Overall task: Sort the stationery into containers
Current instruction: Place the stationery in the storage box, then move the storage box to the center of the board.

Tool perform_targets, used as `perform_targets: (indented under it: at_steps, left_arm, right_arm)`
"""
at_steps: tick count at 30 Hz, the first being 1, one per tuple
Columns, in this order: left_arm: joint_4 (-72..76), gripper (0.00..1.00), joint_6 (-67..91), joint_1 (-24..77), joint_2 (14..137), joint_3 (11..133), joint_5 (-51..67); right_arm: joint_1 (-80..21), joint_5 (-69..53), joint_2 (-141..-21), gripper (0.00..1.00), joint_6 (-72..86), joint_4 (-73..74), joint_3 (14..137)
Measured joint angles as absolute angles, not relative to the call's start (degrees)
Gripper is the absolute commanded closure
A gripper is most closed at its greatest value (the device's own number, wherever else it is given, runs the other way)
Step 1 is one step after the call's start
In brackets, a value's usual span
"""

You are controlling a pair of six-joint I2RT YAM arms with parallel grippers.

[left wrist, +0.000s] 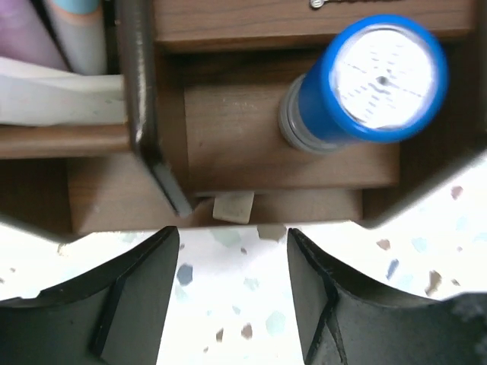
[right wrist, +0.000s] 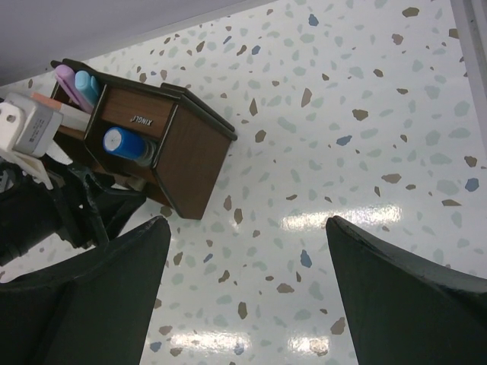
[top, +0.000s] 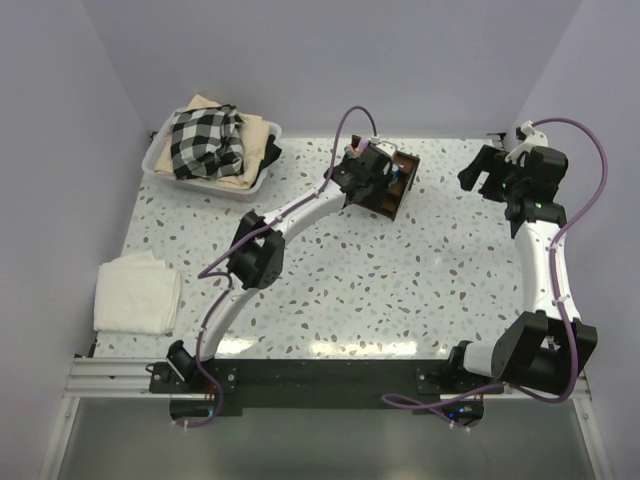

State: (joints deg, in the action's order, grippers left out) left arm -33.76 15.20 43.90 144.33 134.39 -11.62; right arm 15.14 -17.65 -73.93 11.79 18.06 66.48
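Observation:
The dark brown wooden organizer [top: 392,188] stands at the table's far middle; it also shows in the right wrist view [right wrist: 190,148]. A blue-capped cylinder [left wrist: 365,80] stands in a front compartment, also seen in the right wrist view [right wrist: 128,145]. A small beige eraser [left wrist: 233,207] lies in the lowest front slot. Pink [right wrist: 67,80] and light blue [right wrist: 88,86] markers stand in the back compartment. My left gripper [left wrist: 233,262] is open and empty, just in front of the eraser slot. My right gripper [right wrist: 243,228] is open and empty over bare table, right of the organizer.
A white tub [top: 212,152] of checked cloth sits at the far left. A folded white cloth [top: 138,293] lies at the left edge. The left arm [top: 290,215] reaches across the table's middle to the organizer.

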Motion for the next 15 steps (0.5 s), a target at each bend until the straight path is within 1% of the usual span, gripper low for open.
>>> perform_targets:
  at_steps: [4,8,10,11,13,14,15]
  left_arm:
    - [-35.53,0.37,14.66,43.88,137.69,129.51,-9.63]
    - [-35.27,0.37,13.52,43.29,123.98,117.43,-6.02]
    - [-33.1,0.37,12.36,42.15,114.85,109.19,-3.92]
    - [-31.75,0.36,11.75,41.25,110.93,105.69,-3.33]
    - [-28.47,0.33,9.82,38.7,104.31,99.72,-3.01]
    - [-25.56,0.29,8.19,37.21,100.95,96.2,-3.7]
    - [-24.93,0.21,7.73,36.12,100.27,95.46,-3.97]
  right_arm:
    - [15.14,-17.63,-73.93,0.12,11.75,18.52,66.48]
    - [15.14,-17.63,-73.73,0.11,11.46,19.38,66.26]
    - [15.11,-17.63,-73.06,0.07,11.16,19.73,64.99]
    - [15.03,-17.65,-72.77,0.01,10.98,19.97,64.34]
    - [14.7,-17.41,-72.4,0.01,9.98,20.69,62.72]
    - [14.41,-17.17,-72.38,0.01,9.28,21.52,62.04]
    - [14.15,-16.67,-72.44,0.01,8.82,22.15,61.6]
